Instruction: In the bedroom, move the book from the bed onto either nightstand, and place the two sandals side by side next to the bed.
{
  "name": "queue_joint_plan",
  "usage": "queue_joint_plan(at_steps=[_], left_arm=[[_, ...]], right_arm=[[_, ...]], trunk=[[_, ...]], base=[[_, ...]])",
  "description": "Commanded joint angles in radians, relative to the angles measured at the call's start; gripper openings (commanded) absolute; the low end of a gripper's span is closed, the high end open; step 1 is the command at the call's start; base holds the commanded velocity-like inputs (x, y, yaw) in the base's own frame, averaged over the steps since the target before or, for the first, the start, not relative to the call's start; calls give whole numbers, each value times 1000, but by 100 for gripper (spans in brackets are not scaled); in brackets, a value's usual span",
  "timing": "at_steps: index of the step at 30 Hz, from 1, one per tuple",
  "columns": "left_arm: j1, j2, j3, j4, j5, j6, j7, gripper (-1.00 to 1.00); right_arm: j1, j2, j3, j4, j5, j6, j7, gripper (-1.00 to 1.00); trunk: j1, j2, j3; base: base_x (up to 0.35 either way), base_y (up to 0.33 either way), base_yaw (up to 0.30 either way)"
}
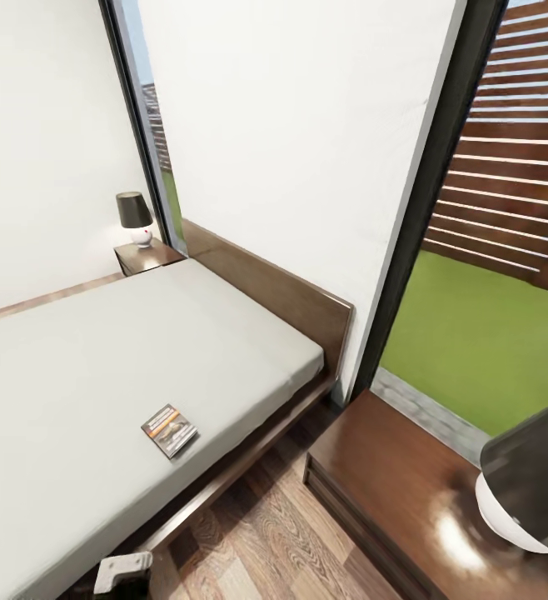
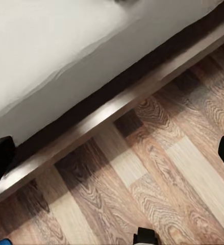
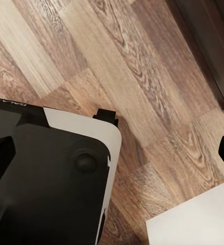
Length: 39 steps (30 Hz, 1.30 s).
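The book (image 1: 170,430), dark with an orange band, lies flat on the grey mattress of the bed (image 1: 74,392), close to its near edge. A glossy dark nightstand (image 1: 382,487) stands to the right of the bed, and a second nightstand (image 1: 147,255) sits at the far side. My left gripper (image 2: 113,158) hangs open over the plank floor beside the bed frame (image 2: 106,109), holding nothing. My right gripper (image 3: 113,155) is open above the floor next to my base (image 3: 50,173). A bright blue sliver (image 2: 2,242) peeks in at one corner; I cannot tell whether it is a sandal.
A lamp (image 1: 528,487) with a dark shade stands on the near nightstand, and a smaller lamp (image 1: 134,218) on the far one. A tall window (image 1: 490,275) shows grass and a slatted fence. Part of my left arm (image 1: 122,573) shows by the bed's near edge.
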<state>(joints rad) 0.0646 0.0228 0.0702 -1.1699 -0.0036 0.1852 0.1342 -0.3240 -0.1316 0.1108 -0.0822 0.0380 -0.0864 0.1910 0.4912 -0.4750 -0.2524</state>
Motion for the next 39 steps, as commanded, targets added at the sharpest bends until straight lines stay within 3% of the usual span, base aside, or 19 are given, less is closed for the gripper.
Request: queue_joint_plan(at_steps=[1,4,6,11,14,18,19,24,28,31,33,34,39], left_arm=[[49,0,-1,-93,1,46,3,100],[163,2,-2,-256,3,153,0,100],[202,4,-3,-317,4,207,-3,100],[204,21,-3,-383,4,285,-11,100],[153,62,-2,-405,4,370,-14,100],[38,133,0,-418,4,497,-17,100],[38,133,0,-418,4,497,-17,100],[-147,198,4,-424,4,633,-20,100],[-278,227,15,-426,4,710,-21,100],[-332,237,55,-426,5,735,-24,100],[-352,240,95,-426,5,740,-31,100],[-366,245,132,-426,5,741,-38,100],[-386,275,184,-426,5,741,-50,100]], right_arm=[[-1,0,6,1,4,-4,1,100],[-1,0,6,0,3,-4,1,100],[-1,0,6,0,3,-4,1,100],[-1,0,6,0,3,-4,1,100],[-1,0,6,-1,3,-5,1,100],[-1,0,6,-2,3,-5,1,100],[-1,0,6,-2,3,-5,1,100],[-1,0,6,-5,2,-5,1,100],[-1,1,5,-11,0,-5,1,100],[-1,1,4,-15,-1,-5,0,100],[-1,1,3,-19,-1,-6,0,100],[-1,1,3,-28,-2,-6,0,100],[-1,10,3,-101,-2,-1,-15,100]], trunk=[[1,-1,-1],[1,-1,-1],[1,-1,-1],[1,-1,-1],[1,-1,-1],[1,-1,-1],[1,-1,-1],[1,-1,-1],[1,-1,-1],[1,-1,-1],[1,-1,-1],[1,-1,-1],[1,-1,-1]], base=[[0,0,0],[0,0,0],[0,0,0],[0,0,0],[0,0,0],[0,0,0],[0,0,0],[0,0,0],[0,0,0],[0,0,0],[0,0,0],[0,0,0],[0,0,0]])
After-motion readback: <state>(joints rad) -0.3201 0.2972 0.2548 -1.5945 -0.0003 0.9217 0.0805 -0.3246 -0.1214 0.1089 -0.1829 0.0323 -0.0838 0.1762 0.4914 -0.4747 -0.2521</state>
